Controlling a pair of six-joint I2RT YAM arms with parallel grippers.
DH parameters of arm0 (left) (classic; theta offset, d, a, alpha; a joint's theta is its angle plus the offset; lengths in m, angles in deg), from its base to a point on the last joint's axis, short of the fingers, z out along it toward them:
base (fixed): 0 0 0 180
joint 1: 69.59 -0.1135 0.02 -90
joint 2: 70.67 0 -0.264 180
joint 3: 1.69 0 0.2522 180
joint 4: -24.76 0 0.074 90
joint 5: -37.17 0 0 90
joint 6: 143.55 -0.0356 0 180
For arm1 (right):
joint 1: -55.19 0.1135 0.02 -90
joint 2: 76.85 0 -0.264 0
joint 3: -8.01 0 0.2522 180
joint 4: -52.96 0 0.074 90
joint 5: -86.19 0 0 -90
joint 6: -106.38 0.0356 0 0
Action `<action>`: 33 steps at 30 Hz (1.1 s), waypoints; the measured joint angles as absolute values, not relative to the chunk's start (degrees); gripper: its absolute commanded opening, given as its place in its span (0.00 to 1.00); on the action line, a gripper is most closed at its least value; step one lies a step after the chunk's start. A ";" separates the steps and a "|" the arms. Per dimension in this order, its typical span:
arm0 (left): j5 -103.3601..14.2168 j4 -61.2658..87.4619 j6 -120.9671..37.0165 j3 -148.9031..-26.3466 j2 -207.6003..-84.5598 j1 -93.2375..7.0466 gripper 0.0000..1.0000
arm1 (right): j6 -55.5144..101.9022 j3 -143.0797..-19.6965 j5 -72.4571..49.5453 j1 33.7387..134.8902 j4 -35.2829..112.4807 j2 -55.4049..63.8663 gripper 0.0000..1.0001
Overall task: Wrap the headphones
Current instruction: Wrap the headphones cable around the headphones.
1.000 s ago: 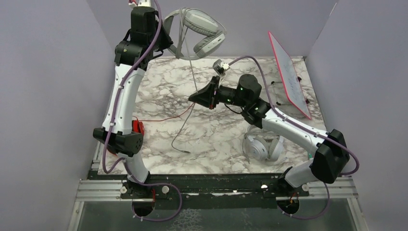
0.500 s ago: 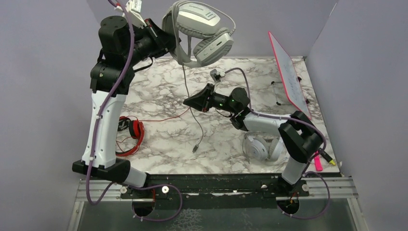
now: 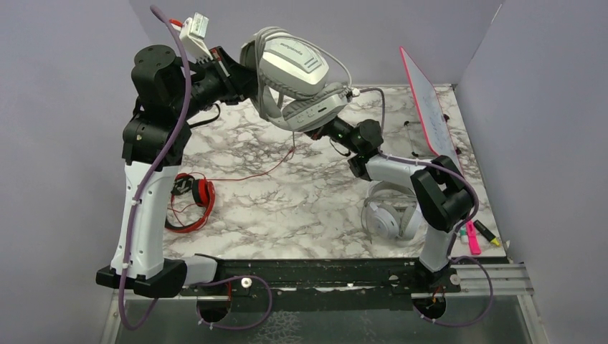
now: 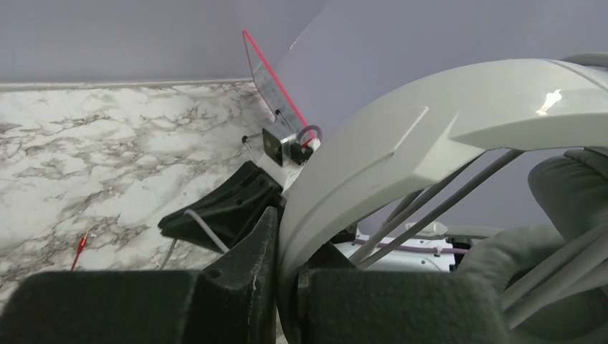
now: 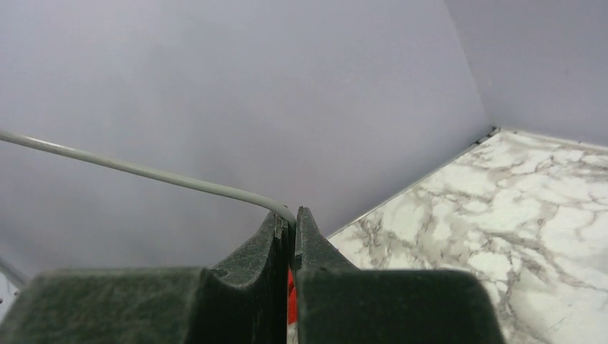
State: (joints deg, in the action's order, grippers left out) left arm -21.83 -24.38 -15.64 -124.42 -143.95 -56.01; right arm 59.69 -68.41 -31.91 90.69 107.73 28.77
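High over the table's back, my left gripper (image 3: 249, 77) is shut on the headband (image 4: 401, 136) of the light grey headphones (image 3: 294, 72); the band is pinched between its jaws (image 4: 287, 222). My right gripper (image 3: 320, 133) sits just under the lower ear cup, partly hidden by it. It is shut on the thin grey cable (image 5: 143, 170), which bends out of the jaw tips (image 5: 292, 218). The red-and-black headphones (image 3: 195, 192) lie at the table's left, their red cable (image 3: 251, 175) trailing across the marble. The white-silver headphones (image 3: 391, 218) lie under the right arm.
A red-framed whiteboard (image 3: 430, 111) leans at the back right. A pink and a yellow highlighter (image 3: 477, 233) lie at the front right edge. Purple walls close in the left, back and right sides.
The left arm swung the grey headset right and toward the camera. The right gripper moved to just under it, and the hanging cable with its plug came up off the table.
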 measured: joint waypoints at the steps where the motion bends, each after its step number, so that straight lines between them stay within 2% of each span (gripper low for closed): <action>1: -21.92 -24.91 -16.37 -124.25 -143.95 -56.03 0.00 | 60.15 -68.47 -31.93 89.73 109.10 29.32 0.05; 6: -22.81 -25.76 -18.99 -123.68 -143.95 -55.73 0.00 | 61.81 -73.52 -35.26 85.75 112.29 33.36 0.09; 12: -23.95 -27.83 -22.29 -123.59 -143.86 -53.15 0.00 | 58.79 -81.19 -39.58 83.26 109.52 35.07 0.15; 17: -24.17 -29.98 -24.54 -121.30 -141.44 -51.64 0.00 | 54.88 -85.08 -39.69 82.13 105.17 35.07 0.15; 22: -24.19 -31.97 -25.83 -120.31 -139.03 -50.94 0.00 | 52.59 -86.07 -37.59 81.91 102.57 35.07 0.23; 25: -24.12 -33.19 -26.27 -119.99 -137.85 -50.18 0.00 | 52.00 -86.07 -35.17 81.21 101.24 35.13 0.22; 30: -24.06 -34.79 -26.86 -119.42 -136.52 -49.69 0.00 | 52.21 -88.69 -32.83 79.87 99.40 36.01 0.14; 33: -24.06 -35.03 -26.90 -119.13 -136.50 -49.69 0.00 | 52.39 -91.27 -32.06 79.94 98.94 36.62 0.14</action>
